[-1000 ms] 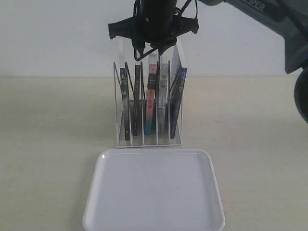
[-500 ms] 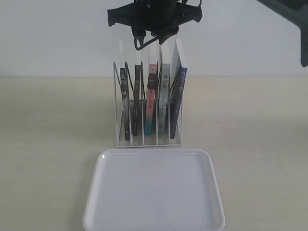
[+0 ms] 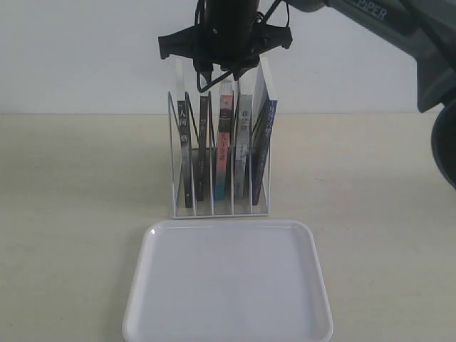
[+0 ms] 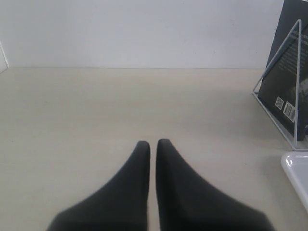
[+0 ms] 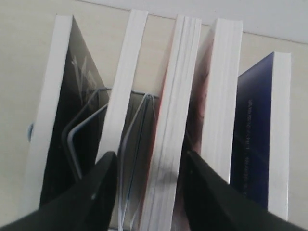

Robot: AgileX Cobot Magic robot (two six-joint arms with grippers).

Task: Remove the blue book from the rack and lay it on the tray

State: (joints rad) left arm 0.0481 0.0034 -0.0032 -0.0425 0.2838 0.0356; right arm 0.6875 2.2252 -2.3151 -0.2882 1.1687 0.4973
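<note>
White wall point(image 3: 85, 50) behind, right claw point(image 5: 148, 166) gapes over middle books point(image 5: 174, 96), blue book point(image 5: 255, 134) just outside.

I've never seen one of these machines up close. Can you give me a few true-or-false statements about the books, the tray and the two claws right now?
1. The blue book lies on the tray. False: it stands upright in an end slot of the rack.
2. The rack holds five books. True.
3. The right gripper is open. True.
4. The right gripper is lined up on the blue book. False: in the right wrist view its fingers sit either side of the middle book, and the blue book is two places over.
5. The left gripper holds a book. False: it is shut on nothing, over bare table beside the rack.
</note>
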